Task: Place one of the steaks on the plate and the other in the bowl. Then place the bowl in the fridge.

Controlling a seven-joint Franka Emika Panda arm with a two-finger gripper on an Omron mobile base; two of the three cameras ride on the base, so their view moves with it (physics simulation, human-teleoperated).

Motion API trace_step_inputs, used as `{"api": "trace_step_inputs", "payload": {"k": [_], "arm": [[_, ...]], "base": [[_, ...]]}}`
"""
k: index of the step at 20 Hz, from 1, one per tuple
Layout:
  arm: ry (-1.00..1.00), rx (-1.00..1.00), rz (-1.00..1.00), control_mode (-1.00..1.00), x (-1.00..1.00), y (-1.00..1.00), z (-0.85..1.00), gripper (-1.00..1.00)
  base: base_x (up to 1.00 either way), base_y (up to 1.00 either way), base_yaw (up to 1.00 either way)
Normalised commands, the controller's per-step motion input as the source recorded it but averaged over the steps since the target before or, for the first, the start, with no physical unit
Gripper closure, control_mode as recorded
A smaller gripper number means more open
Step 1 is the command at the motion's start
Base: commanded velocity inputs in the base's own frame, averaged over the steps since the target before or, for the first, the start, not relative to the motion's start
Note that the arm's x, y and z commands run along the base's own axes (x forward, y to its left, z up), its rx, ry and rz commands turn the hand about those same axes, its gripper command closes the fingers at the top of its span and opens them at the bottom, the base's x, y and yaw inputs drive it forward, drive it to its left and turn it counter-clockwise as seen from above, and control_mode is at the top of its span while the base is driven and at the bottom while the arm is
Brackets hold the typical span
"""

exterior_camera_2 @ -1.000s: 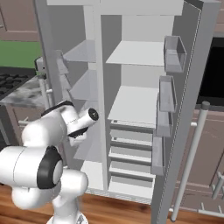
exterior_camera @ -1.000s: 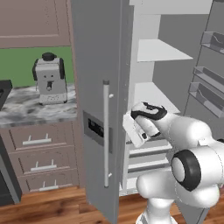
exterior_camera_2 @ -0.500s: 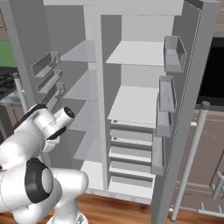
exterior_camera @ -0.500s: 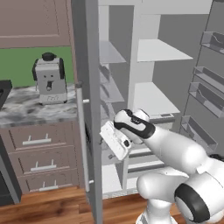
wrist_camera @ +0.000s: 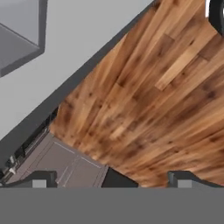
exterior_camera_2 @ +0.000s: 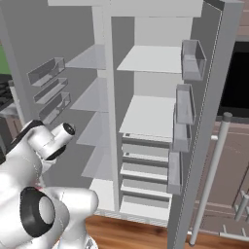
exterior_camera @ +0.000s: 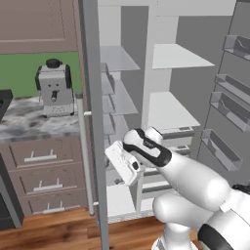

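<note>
You have the tall grey two-door fridge standing open in front of you, both doors swung wide and its white shelves bare. That looks like preparation: the doors need to be out of the way so the bowl can go in later.

Your white arm's two-finger gripper sits low beside the left door's edge, just inside the opening. It points down, so the hand view looks past the grey door at the wooden floor. The two dark finger tips stand far apart at the bottom of that view, spread wide with nothing between them. You're carrying nothing.

None of the steaks, the blue plate or the bowl can be made out from here, so I can't tell you where they lie. To the left, a grey coffee machine stands on the marble counter, near its right edge, above brown drawers.

My read: the door step looks finished and neither steak is sorted yet. You'll want to draw the arm clear of the door before the base turns back toward the counter.
</note>
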Motion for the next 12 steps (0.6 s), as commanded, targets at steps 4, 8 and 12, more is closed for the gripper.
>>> {"api": "trace_step_inputs", "payload": {"k": [4, 8, 12], "arm": [[-0.11, 0.0, -0.04, -1.0, -0.3, -0.9, 0.28, -1.0], [-0.15, -0.04, 0.1, -1.0, 0.56, -1.0, 0.32, -1.0], [-0.34, -0.3, 0.28, -1.0, 0.4, -0.89, 0.03, -1.0]], "base": [[0.0, 0.0, 0.0], [0.0, 0.0, 0.0], [0.0, 0.0, 0.0]]}}
